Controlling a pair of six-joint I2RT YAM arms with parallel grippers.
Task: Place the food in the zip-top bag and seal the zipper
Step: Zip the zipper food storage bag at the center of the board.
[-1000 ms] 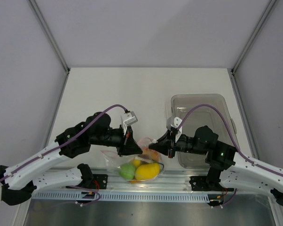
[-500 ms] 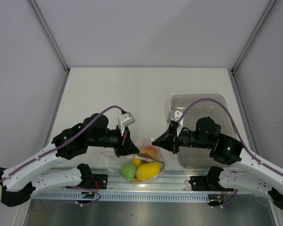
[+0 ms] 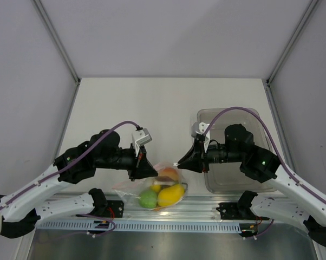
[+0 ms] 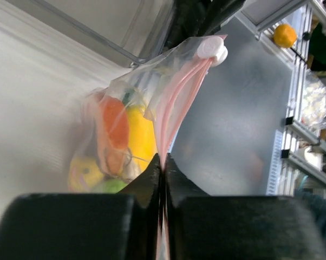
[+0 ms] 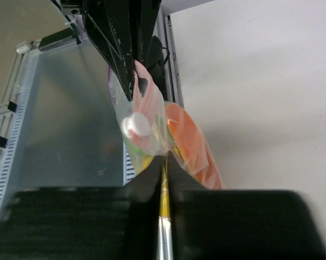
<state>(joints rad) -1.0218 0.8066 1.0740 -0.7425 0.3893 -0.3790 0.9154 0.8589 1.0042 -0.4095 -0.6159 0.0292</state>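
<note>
With the left gripper clamped tight on the zipper at its 9 o'clock end and the right gripper opening at the 3 o'clock end, it seems best to hold the bag steady, so the food stays inside.

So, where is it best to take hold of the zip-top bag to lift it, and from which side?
Grip the pink zipper strip at one end of the mouth, coming in sideways, level with it. The strip is flat and thin and runs along the top of the zip-top bag, while the food bulges below and would likely slip from a tool.
</note>
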